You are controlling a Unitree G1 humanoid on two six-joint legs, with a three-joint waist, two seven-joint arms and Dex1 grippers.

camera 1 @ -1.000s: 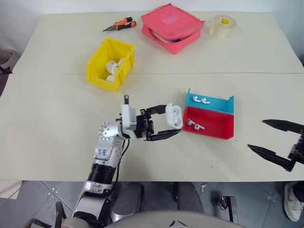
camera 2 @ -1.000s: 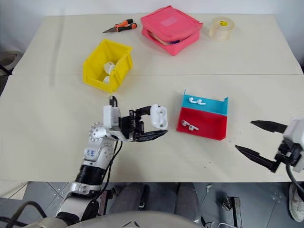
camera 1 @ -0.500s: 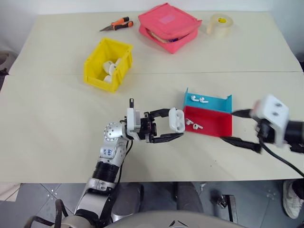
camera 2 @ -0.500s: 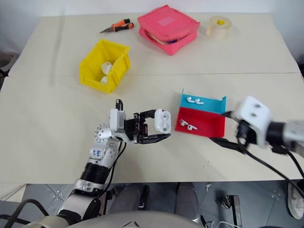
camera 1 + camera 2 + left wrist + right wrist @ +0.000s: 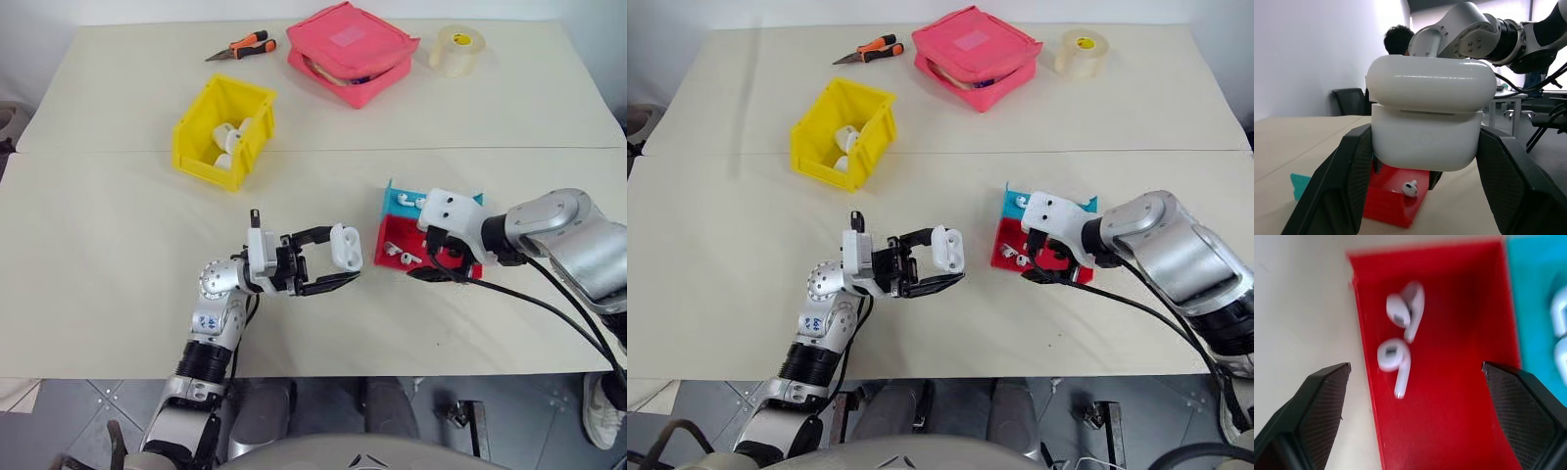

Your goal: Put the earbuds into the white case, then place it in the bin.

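Observation:
My left gripper (image 5: 342, 256) is shut on the white case (image 5: 346, 247) and holds it just above the table, left of the red-and-blue tray (image 5: 391, 231). In the left wrist view the case (image 5: 1427, 125) sits between both fingers with its lid on top. My right gripper (image 5: 1416, 368) hangs open over the tray's red half, pointing down. Two earbuds (image 5: 1405, 308) (image 5: 1393, 360) lie below it, between its fingers. Two more earbuds (image 5: 1561, 313) lie in the blue half. The yellow bin (image 5: 196, 157) stands further back on the left, with white cases inside.
At the far side of the table lie a pink zipped pouch (image 5: 353, 49), a roll of clear tape (image 5: 458, 49) and orange-handled pliers (image 5: 243, 46). A person (image 5: 1399, 41) and a chair (image 5: 1351, 100) show in the background of the left wrist view.
My right arm has swung in from the table's right edge and now hangs over the tray, gripper tipped downward. My left gripper has drifted slightly left with the case.

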